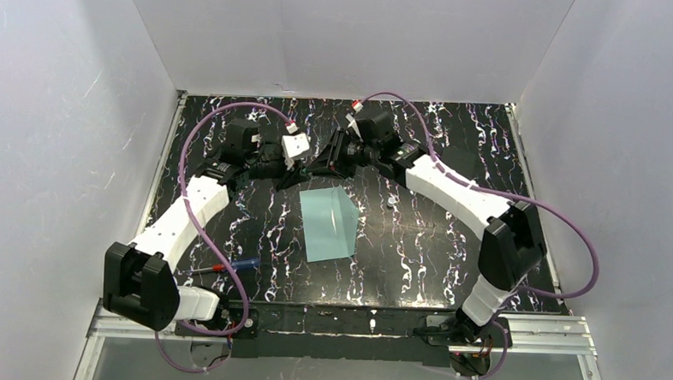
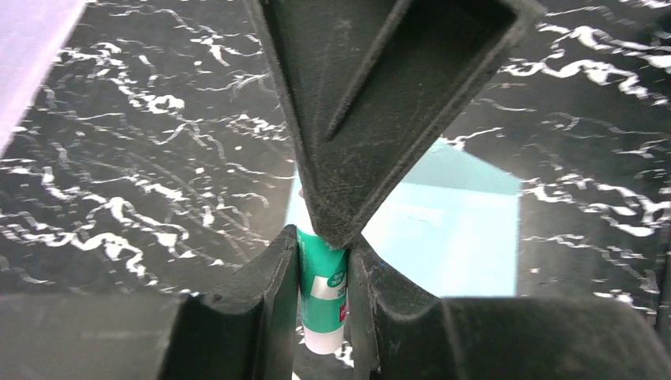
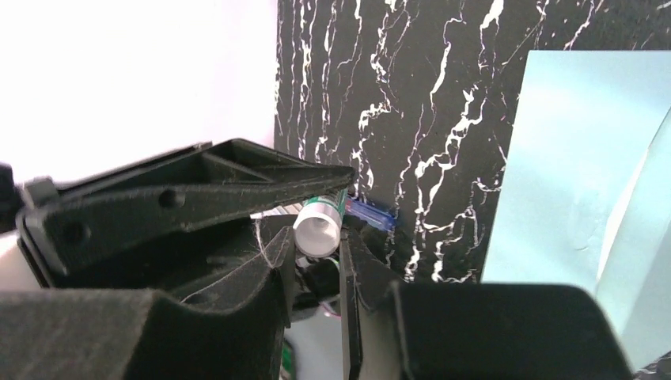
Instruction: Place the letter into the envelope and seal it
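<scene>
Where the top camera looked down, the envelope [image 1: 330,224] lay flat mid-table [image 1: 417,236]; whether anything lay inside it could not be told; the left arm [image 1: 186,213] and right arm [image 1: 453,191] met just beyond its far edge; from the left wrist, the left gripper [image 2: 323,261] was clamped on a green-and-white glue stick [image 2: 323,297] above the envelope; from the right wrist, the right gripper [image 3: 316,253] pinched the stick's white end, with the envelope at right.

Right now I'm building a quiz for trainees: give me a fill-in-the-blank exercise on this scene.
1. The left gripper and right gripper both grip one green-white ___.
2. The teal ___ lies mid-table, touched by neither.
3. The pen lies beside the ___ arm.
Missing: glue stick; envelope; left.
</scene>
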Action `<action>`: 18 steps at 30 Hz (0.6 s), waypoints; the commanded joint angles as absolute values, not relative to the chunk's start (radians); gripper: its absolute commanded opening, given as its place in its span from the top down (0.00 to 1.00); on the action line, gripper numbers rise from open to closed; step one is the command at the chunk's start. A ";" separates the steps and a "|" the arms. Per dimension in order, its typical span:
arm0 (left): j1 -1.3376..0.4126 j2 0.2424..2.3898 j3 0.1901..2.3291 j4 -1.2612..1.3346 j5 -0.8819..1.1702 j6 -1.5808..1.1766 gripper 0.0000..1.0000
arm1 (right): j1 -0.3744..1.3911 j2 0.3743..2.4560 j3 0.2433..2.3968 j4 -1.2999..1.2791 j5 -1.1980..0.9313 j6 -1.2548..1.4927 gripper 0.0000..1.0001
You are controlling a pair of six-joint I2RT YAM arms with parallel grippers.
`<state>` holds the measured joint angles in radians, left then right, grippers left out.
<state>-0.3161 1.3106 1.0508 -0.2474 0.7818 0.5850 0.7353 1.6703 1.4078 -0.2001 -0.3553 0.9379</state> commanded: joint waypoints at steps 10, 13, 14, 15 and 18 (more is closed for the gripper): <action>-0.314 1.412 1.134 -0.349 0.867 0.461 1.00 | 0.682 1.707 1.611 -0.316 -0.266 0.970 0.41; -0.314 1.466 1.202 -0.428 0.977 0.333 1.00 | 0.653 1.635 1.502 -0.242 -0.368 0.833 0.36; -0.314 1.473 1.207 -0.429 1.019 0.292 1.00 | 0.646 1.599 1.454 -0.195 -0.381 0.811 0.32; -0.314 1.475 1.208 -0.424 1.050 0.264 1.00 | 0.641 1.562 1.391 -0.127 -0.411 0.790 0.31; -0.313 1.457 1.181 -0.343 1.096 0.144 1.00 | 0.638 1.465 1.245 0.061 -0.492 0.733 0.27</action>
<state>-0.3119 1.4967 1.1671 -0.3531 0.9382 0.3374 0.6357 1.6039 1.3716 -0.2043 -0.3546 0.8799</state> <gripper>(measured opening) 0.218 0.710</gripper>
